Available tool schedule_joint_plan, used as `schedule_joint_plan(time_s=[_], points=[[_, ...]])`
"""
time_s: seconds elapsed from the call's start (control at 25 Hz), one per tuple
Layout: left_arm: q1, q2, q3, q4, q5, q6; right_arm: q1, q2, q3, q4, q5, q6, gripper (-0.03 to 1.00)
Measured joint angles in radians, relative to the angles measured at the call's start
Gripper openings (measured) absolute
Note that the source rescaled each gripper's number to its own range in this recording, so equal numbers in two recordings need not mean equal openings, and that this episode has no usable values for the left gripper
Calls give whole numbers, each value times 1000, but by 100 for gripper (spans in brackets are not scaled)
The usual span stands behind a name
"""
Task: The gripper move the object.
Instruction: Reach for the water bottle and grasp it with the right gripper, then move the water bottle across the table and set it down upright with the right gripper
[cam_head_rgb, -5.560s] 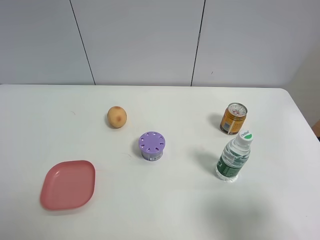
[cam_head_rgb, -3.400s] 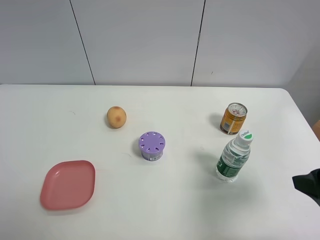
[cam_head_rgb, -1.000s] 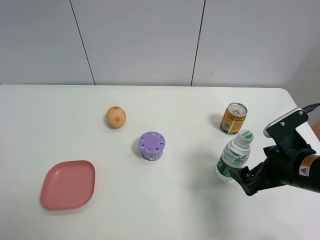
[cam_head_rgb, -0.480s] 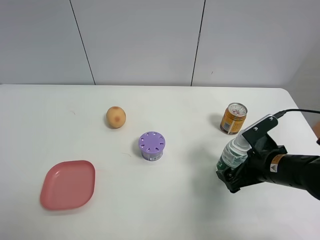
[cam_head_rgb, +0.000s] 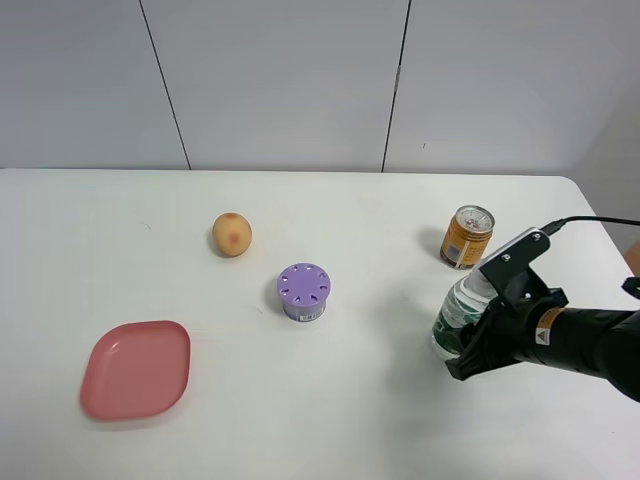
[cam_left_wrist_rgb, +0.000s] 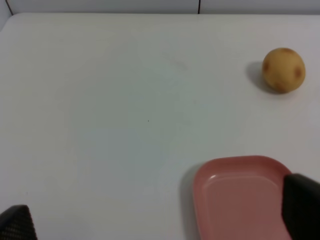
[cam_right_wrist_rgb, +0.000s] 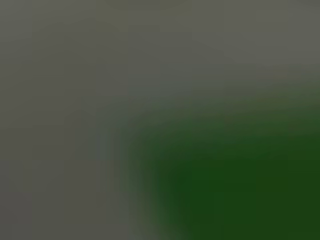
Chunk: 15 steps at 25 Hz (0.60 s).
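The object, a small clear water bottle (cam_head_rgb: 453, 320) with a green label, stands on the right of the white table. Its cap is hidden behind my right gripper. My right gripper (cam_head_rgb: 462, 352), a black claw, reaches in from the right, with its jaws against the bottle's lower body. The jaws are shut. The right wrist view is only a blur of the green label (cam_right_wrist_rgb: 240, 185), very close. My left gripper (cam_left_wrist_rgb: 155, 220) is open and empty, with one black fingertip (cam_left_wrist_rgb: 300, 207) over the pink plate's edge.
An orange drink can (cam_head_rgb: 467, 237) stands just behind the bottle. A purple round container (cam_head_rgb: 304, 291) sits mid-table. A round yellow-brown fruit (cam_head_rgb: 232, 234) (cam_left_wrist_rgb: 283, 69) lies back left. A pink plate (cam_head_rgb: 135, 368) (cam_left_wrist_rgb: 235, 195) lies front left.
My right arm came in from the right edge and brought its jaws up against the bottle. The bottle stands where it was; nothing else moved.
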Motion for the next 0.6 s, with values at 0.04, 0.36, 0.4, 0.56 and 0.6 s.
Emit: schedule_joint_plan(time_s=[0.04,0.36,0.4,0.56,0.6], points=[[0,0,0,0,0,0,0,0,0,0,-1,1,0],[0,0,0,0,0,0,0,0,1,0,-16,43,0],[0,0,0,0,0,0,0,-6,2,0,-16,52,0],[0,0,0,0,0,0,0,-69,7,-6,-11,87,0],[0,0,0,0,0,0,0,-93,3,-6,0,96,0]])
